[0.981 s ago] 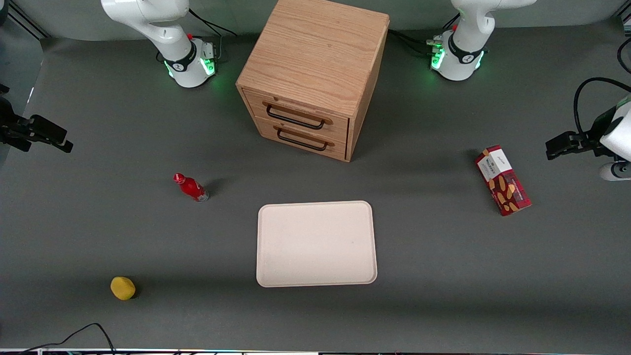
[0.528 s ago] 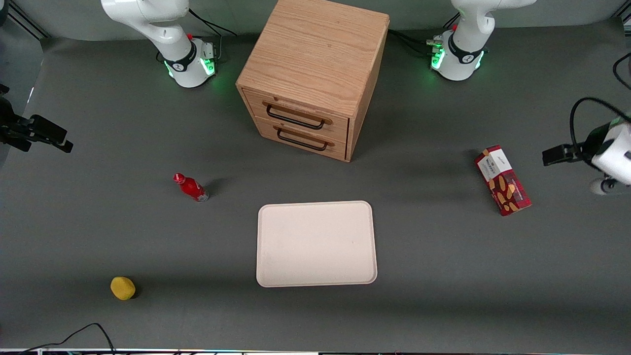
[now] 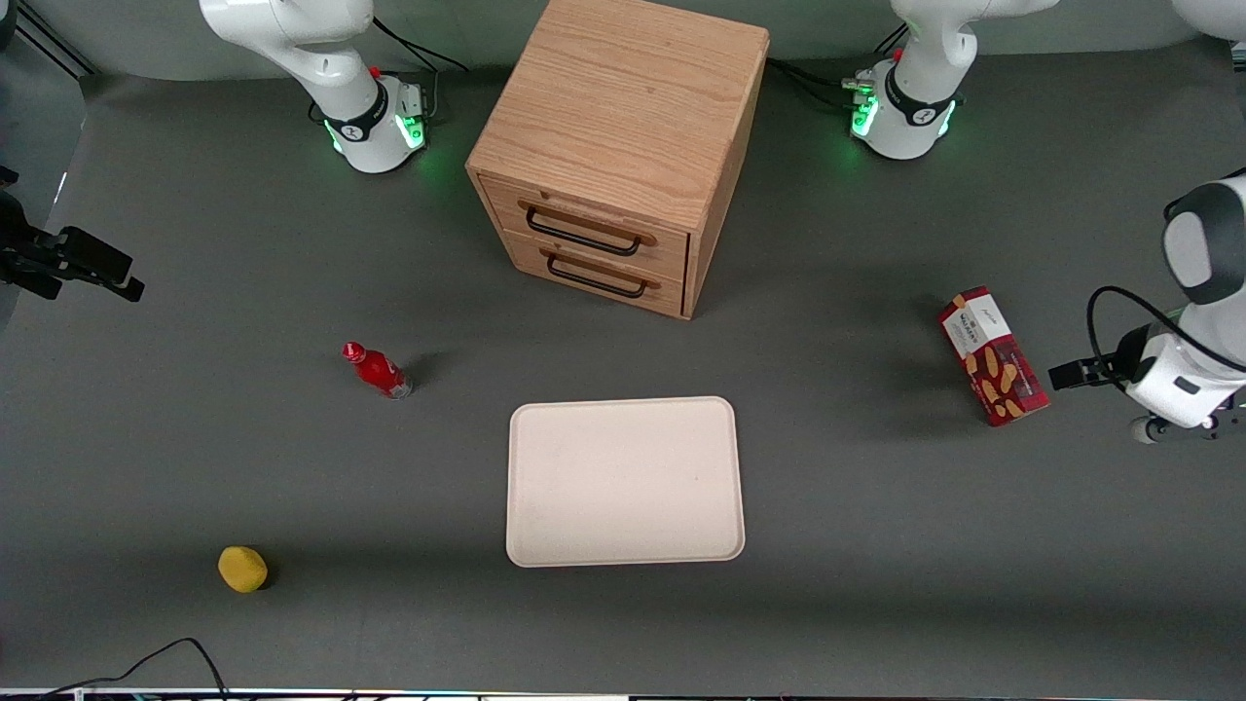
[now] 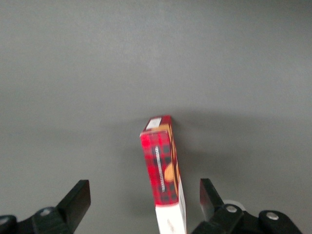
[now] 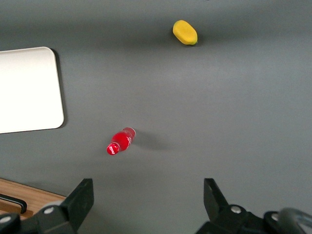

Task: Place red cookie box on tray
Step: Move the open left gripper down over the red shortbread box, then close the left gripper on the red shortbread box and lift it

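The red cookie box [image 3: 993, 355] lies flat on the grey table toward the working arm's end, its white end panel farther from the front camera. The cream-beige tray [image 3: 623, 482] lies empty at mid-table, nearer the camera than the cabinet; its corner shows in the right wrist view [image 5: 29, 87]. My left gripper [image 3: 1068, 374] hovers close beside the box's nearer end, not touching it. In the left wrist view the gripper [image 4: 143, 187] is open and empty, and the box [image 4: 163, 161] shows between the two fingers.
A wooden two-drawer cabinet [image 3: 613, 156] stands at the back middle. A small red bottle [image 3: 378, 371] and a yellow object [image 3: 242, 569] lie toward the parked arm's end; both show in the right wrist view, the bottle [image 5: 121, 141] and the yellow object [image 5: 185, 32].
My left gripper has moved nearer the front camera and closer to the box's nearer end, and the wrist has turned. The box and tray have not moved.
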You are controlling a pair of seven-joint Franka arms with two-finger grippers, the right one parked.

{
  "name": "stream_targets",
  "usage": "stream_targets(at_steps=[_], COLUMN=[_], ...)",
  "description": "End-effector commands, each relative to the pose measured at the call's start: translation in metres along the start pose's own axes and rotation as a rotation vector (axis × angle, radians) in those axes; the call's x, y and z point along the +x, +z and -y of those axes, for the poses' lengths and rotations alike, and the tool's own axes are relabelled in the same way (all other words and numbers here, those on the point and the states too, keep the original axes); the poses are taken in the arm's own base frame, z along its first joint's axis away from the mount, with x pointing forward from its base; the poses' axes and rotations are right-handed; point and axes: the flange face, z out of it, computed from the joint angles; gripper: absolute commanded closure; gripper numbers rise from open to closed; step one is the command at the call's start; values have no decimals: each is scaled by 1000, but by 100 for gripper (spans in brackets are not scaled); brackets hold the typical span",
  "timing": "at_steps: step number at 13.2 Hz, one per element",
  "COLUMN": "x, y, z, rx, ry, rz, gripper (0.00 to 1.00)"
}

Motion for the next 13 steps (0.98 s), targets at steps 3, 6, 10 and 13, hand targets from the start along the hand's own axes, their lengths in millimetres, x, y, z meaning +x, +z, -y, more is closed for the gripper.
stream_targets(at_steps=[3, 6, 10, 13], x=[-52, -71, -89, -97], y=[71, 103, 130, 138], z=[-7, -8, -10, -10], rx=[-26, -35, -43, -45], ry=[-31, -56, -57, -57], rz=[-79, -115, -147, -150], gripper=[0, 0, 5, 24])
